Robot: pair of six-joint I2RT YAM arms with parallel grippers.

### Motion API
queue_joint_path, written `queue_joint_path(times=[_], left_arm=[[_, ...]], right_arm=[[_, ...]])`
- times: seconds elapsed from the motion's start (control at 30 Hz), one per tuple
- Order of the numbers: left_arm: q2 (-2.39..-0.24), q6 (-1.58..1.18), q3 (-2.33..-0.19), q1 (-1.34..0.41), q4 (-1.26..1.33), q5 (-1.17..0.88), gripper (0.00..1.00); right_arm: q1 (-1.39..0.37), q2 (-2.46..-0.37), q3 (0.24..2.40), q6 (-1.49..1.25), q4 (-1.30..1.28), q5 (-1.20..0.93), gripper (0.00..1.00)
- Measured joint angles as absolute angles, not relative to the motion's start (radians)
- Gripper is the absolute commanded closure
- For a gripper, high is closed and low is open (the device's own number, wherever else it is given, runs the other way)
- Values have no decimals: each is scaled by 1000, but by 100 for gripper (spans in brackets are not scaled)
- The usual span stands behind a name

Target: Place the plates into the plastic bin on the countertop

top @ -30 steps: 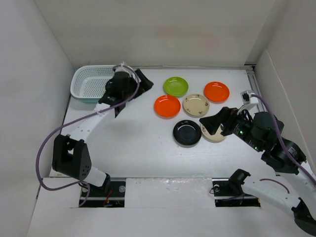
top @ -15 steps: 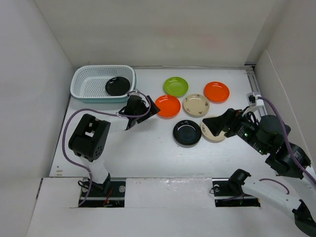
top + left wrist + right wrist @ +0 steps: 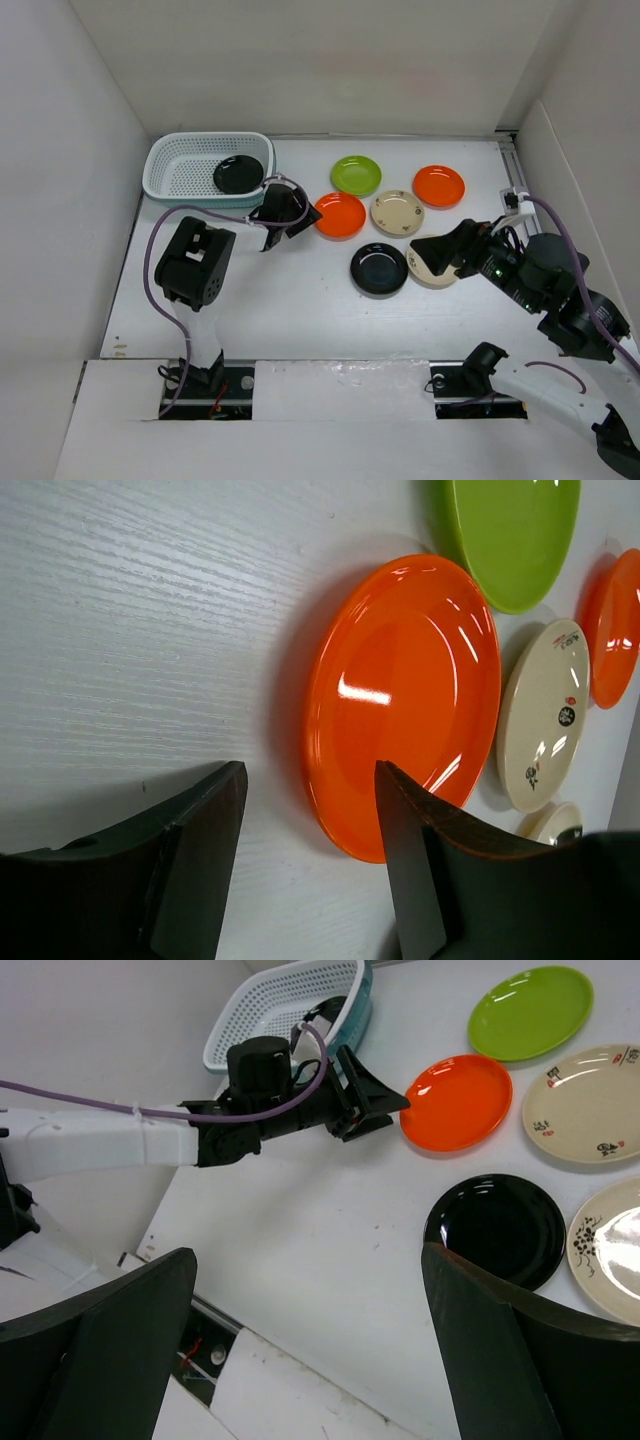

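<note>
The teal plastic bin (image 3: 190, 170) stands at the back left and holds one black plate (image 3: 238, 174). My left gripper (image 3: 296, 212) is open and low at the left rim of the near orange plate (image 3: 340, 216). In the left wrist view its jaws (image 3: 310, 772) straddle that plate's near edge (image 3: 405, 695). The green plate (image 3: 356, 175), second orange plate (image 3: 438, 186), a beige plate (image 3: 397, 212) and a black plate (image 3: 379, 269) lie on the countertop (image 3: 290, 290). My right gripper (image 3: 435, 252) is open and empty above the other beige plate (image 3: 437, 275), partly hiding it.
White walls close in the left, back and right sides. The right wrist view shows the bin (image 3: 300, 1000), the left arm (image 3: 120, 1145) stretched across the left side, and the black plate (image 3: 497, 1230) just ahead of the right gripper (image 3: 308, 1258).
The left gripper left the bin, where a black plate now lies, and swung right and down to the near orange plate. The right gripper has barely moved.
</note>
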State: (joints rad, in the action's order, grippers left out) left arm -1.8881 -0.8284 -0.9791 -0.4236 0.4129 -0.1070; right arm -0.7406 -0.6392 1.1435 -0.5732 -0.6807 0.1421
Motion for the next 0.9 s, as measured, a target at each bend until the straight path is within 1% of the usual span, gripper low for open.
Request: queue_joint_path(times=[0.13, 0.23, 0.27, 0.3, 0.37, 0.5, 0.57, 0.6, 0.63, 0.67, 0.9], left_arm=[[-1908, -828, -1037, -424, 346, -108, 46], [-1923, -830, -1081, -429, 292, -103, 46], [-1931, -831, -1098, -430, 273, -100, 48], [-1939, -834, -1116, -432, 259, -96, 53], [-1958, -842, -1140, -432, 239, -89, 59], [-1975, -852, -1156, -432, 219, -81, 75], [-1977, -857, -1157, -431, 210, -76, 88], [-1979, -858, -1159, -431, 203, -73, 91], [-1982, -861, -1160, -431, 197, -74, 97], [-1982, -865, -1161, -431, 196, -75, 100], [-1961, -881, -1166, -440, 153, -31, 100]], right_arm=[[-741, -634, 1143, -574, -681, 142, 0], [-741, -634, 1143, -574, -681, 142, 0], [-741, -634, 1143, -574, -681, 142, 0], [-741, -633, 1143, -574, -681, 142, 0], [-741, -629, 1143, -574, -681, 142, 0], [-741, -620, 1143, -575, -681, 142, 0], [-741, -616, 1143, -575, -681, 145, 0], [-741, -614, 1143, -575, -681, 146, 0], [-741, -612, 1143, -576, -681, 148, 0], [-741, -609, 1143, -576, -682, 149, 0], [-741, -606, 1143, -576, -682, 150, 0]])
